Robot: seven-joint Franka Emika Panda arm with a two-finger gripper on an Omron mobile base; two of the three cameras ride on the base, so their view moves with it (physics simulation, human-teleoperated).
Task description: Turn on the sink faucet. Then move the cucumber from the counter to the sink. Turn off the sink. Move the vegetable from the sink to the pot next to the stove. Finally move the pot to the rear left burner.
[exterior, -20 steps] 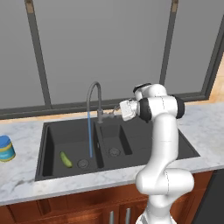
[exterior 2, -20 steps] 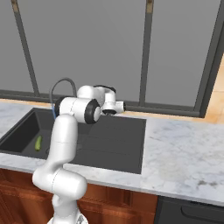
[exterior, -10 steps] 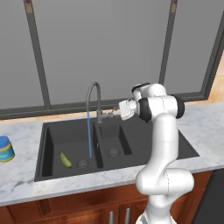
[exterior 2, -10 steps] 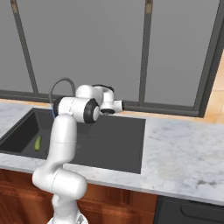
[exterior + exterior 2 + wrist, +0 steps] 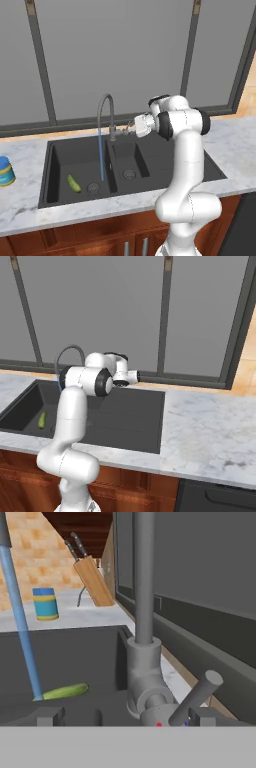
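Water runs in a thin blue stream point(image 5: 101, 155) from the grey gooseneck sink faucet point(image 5: 105, 114) into the large bowl of the dark sink point(image 5: 54, 150). The small green cucumber point(image 5: 74, 183) lies on that bowl's floor near the drain, and it appears again as the cucumber point(image 5: 42, 419) and the cucumber point(image 5: 65, 691). My gripper point(image 5: 131, 127) is level with the faucet's base, just to its right, pointing at it. In the hand view my gripper point(image 5: 127, 717) is open, its tips on either side of the faucet base point(image 5: 145, 677). The lever handle point(image 5: 197, 699) slants up by the right tip.
A blue and yellow can point(image 5: 5, 171) stands on the white marble counter point(image 5: 20, 210) left of the sink. A wooden knife block point(image 5: 92, 579) shows beyond it. The flat drainboard point(image 5: 135, 421) lies right of the bowls, with bare counter point(image 5: 210, 426) further right. Dark window panes back the counter.
The hand has edged slightly towards the faucet's base. Water keeps running and the cucumber has not moved.
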